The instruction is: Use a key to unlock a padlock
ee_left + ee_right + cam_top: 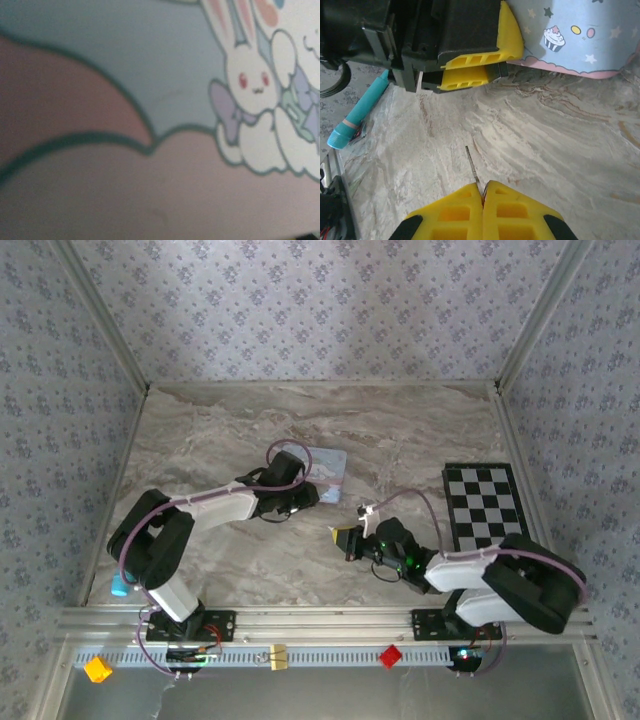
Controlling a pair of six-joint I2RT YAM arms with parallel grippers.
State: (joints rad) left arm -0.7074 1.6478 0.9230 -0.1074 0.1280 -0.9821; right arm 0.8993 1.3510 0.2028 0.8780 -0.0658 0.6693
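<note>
- Between the fingers of the right end effector (482,192), a thin metal key (471,162) sticks straight forward; the two yellow fingers are pressed together on it, well above the desk (545,140).
- Ahead of that tip and to its left sits the left end effector (470,70); its two yellow fingers lie nearly together, but I cannot tell whether they clamp anything.
- At the left end of those fingers is a dark block with a pale glint, which I take for the padlock (416,77); it is hard to separate from the black housing, so this is a judgement.
- Just beyond the left end effector lies the light-blue cartoon tin (580,35); far to the left of the key lies a teal pen (360,112).
- Progress, as I judge it: the key is in hand and aimed roughly at the lock, well apart from it; left to do are closing the gap, finding the keyhole, inserting, turning, and freeing the shackle.
</note>
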